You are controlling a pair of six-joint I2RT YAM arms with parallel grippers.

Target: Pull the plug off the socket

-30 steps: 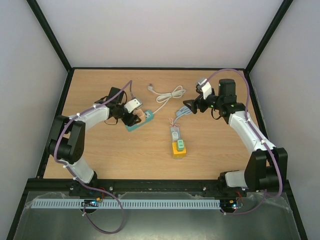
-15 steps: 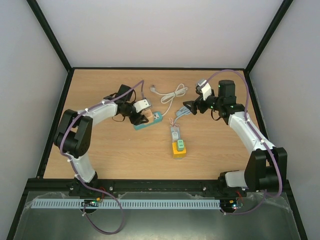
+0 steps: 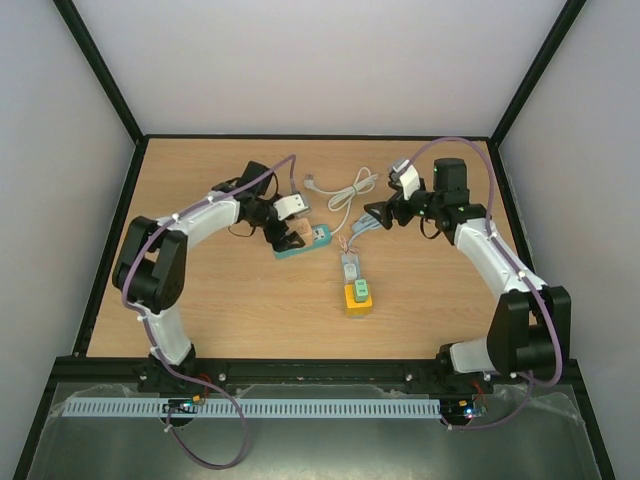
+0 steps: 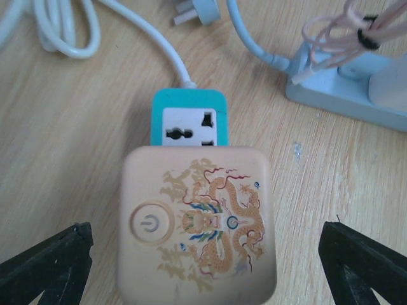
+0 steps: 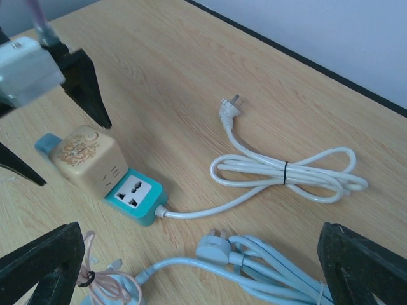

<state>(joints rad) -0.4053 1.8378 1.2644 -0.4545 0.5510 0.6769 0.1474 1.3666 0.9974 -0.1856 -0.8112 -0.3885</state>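
Note:
The plug [image 4: 197, 222] is a beige cube with a dragon print and a power button. It sits plugged into the teal socket strip [image 4: 189, 121], whose free outlet shows just beyond it. My left gripper [image 4: 205, 254] is open, with one black finger [image 4: 51, 260] on each side of the plug and a gap at both. From above, the left gripper [image 3: 285, 232] hovers over the plug [image 3: 292, 238] and the socket [image 3: 318, 236]. My right gripper [image 3: 372, 215] is open and holds nothing. It sees the plug [image 5: 82, 155] on the socket [image 5: 135, 194].
The socket's white cord [image 3: 345, 190] lies coiled behind it, its pronged end loose. A bundled light blue cable [image 5: 273, 267] lies under the right gripper. A light blue power strip [image 3: 352, 268] with a yellow and green block [image 3: 358, 296] lies mid-table, thin pink wires at its far end.
The left gripper moved right, and the socket strip and plug shifted right with it. Its jaws then spread wide off the plug. The right arm barely moved.

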